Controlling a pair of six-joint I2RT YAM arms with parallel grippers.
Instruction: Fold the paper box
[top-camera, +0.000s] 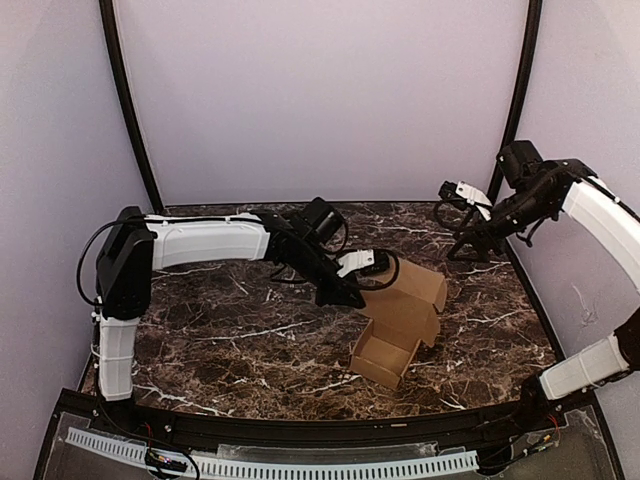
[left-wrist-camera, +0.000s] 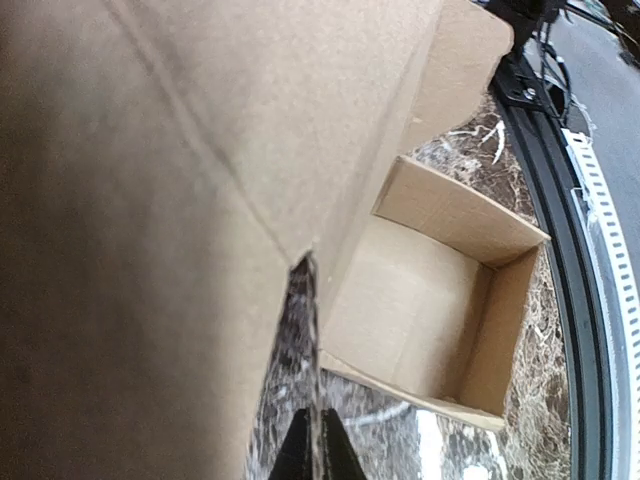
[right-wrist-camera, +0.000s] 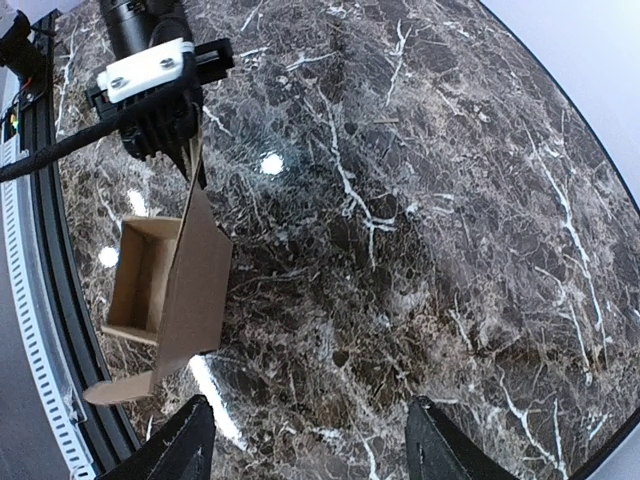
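Top view, box: plain brown cardboard paper box (top-camera: 405, 315) on the dark veined marble worktop (top-camera: 220, 340), right of centre and toward the near edge. Open tray at the near end, tall lid panel with side tabs raised behind it.
Top view, left pincer (top-camera: 378, 272): reached in from the left, tips at the upper left edge of the raised lid panel.
Top view, right pincer (top-camera: 455, 215): lifted at the far right, well apart from the paper box, touching nothing.
Left wrist view, grip: left pincer (left-wrist-camera: 318, 455) at the bottom of the frame, tips nearly together, apparently pinching a thin cardboard edge that runs up to a notch in the panel. Paper box (left-wrist-camera: 430, 300) with an empty tray interior at right, and worktop (left-wrist-camera: 540, 390) showing beyond it.
Right wrist view, right pincer (right-wrist-camera: 315, 450): jaws wide, nothing between them, only bare worktop (right-wrist-camera: 420, 200) beneath.
Right wrist view, box: paper box (right-wrist-camera: 170, 280) at left beside the near edge rail, lid panel leaning over the tray, its top edge entering the left pincer (right-wrist-camera: 185, 150).
Step in hand: judged as closing the lid. Tray walls already standing, lid panel gripped but not yet down.
Next move calls for: swinging the panel over the tray about its hinge crease and guiding the side tabs inside the walls. Probably also bracing the tray with the right pincer, a light box being apt to slide or tip under the pull.
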